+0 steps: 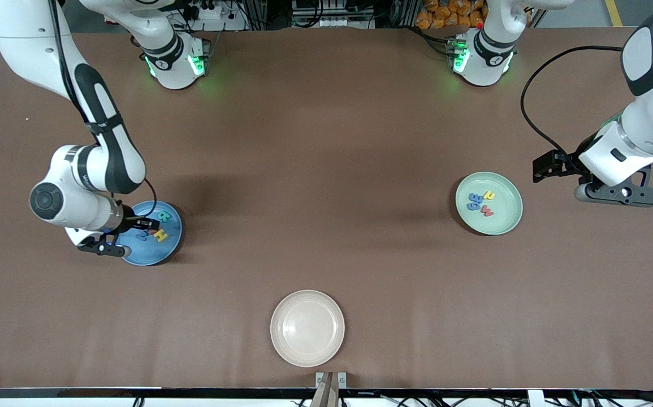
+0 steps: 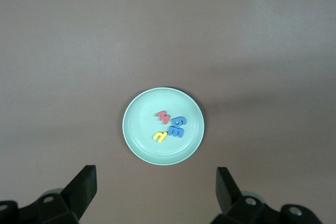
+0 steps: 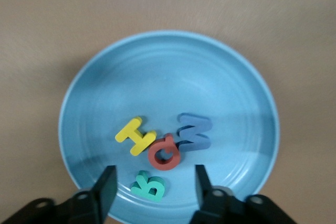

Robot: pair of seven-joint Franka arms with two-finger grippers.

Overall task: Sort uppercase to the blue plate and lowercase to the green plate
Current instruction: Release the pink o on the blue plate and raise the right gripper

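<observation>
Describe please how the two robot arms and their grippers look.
Both arms have glossy white shells with black joint bands and green lights at the bases. A black cable loops to the left gripper. The right gripper also has black fingers on a dark grey body.

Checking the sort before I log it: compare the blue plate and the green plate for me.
The blue plate lies at the right arm's end of the table, the green plate at the left arm's end. The right end effector hovers open over the blue plate; nothing is over the green plate. Both are round, rimmed and hold four foam letters.
</observation>
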